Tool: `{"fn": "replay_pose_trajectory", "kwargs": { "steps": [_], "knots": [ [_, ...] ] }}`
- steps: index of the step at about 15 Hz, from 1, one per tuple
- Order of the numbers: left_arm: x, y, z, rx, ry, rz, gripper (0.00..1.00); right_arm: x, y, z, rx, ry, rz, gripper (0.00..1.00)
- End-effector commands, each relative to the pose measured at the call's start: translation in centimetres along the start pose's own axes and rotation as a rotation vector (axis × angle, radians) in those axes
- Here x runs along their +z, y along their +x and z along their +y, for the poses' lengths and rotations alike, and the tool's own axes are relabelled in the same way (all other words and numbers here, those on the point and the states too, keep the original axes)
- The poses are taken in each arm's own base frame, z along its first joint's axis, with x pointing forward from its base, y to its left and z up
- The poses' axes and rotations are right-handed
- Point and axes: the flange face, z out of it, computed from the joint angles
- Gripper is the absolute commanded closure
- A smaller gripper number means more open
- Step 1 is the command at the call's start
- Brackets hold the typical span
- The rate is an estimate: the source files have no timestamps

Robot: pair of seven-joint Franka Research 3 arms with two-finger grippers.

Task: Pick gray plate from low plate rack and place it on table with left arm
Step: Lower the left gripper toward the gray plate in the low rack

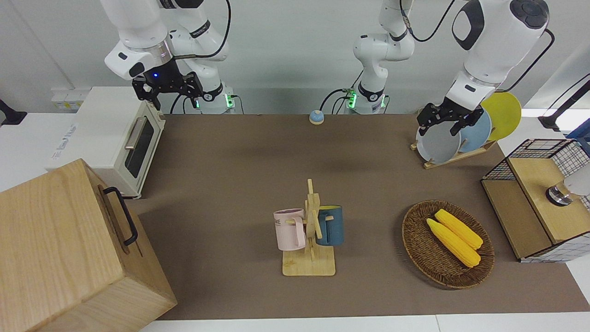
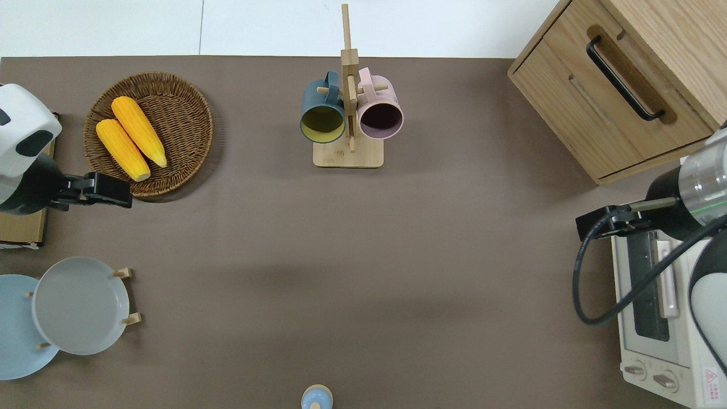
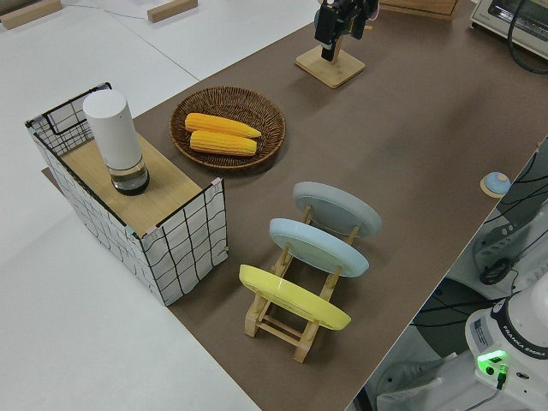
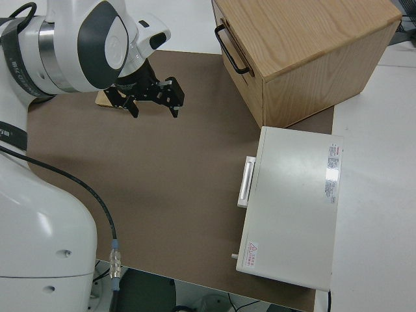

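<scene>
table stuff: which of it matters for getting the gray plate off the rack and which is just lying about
Job: gray plate, low plate rack, table, left gripper.

Lying about: light blue plate, yellow plate, mug tree, corn basket, toaster oven, wooden cabinet.

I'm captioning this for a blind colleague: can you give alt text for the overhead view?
A gray plate leans in a low rack at the left arm's end of a brown table, a blue plate beside it. The left gripper hangs by a basket of two corn cobs. A mug tree stands farther out; the right arm is parked.
</scene>
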Motion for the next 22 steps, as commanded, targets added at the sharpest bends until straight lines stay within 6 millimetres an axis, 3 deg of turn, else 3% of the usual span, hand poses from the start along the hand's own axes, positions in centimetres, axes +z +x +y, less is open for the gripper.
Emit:
{"fn": "replay_pose_trajectory", "kwargs": {
  "steps": [1,16,22],
  "knots": [
    [-0.2,0.2,0.2,0.002,-0.012,-0.001,0.0,-0.3,-0.2,0.3,0.017,-0.006,-0.001,0.017],
    [0.2,-1.2,0.1,-0.004,-0.007,-0.069,0.0,-0.4,-0.3,0.2,0.016,-0.007,0.0,0.017],
    [1.7,-5.6,-0.1,0.001,-0.005,-0.078,0.0,-0.3,-0.2,0.2,0.016,-0.006,-0.001,0.017]
  ]
}}
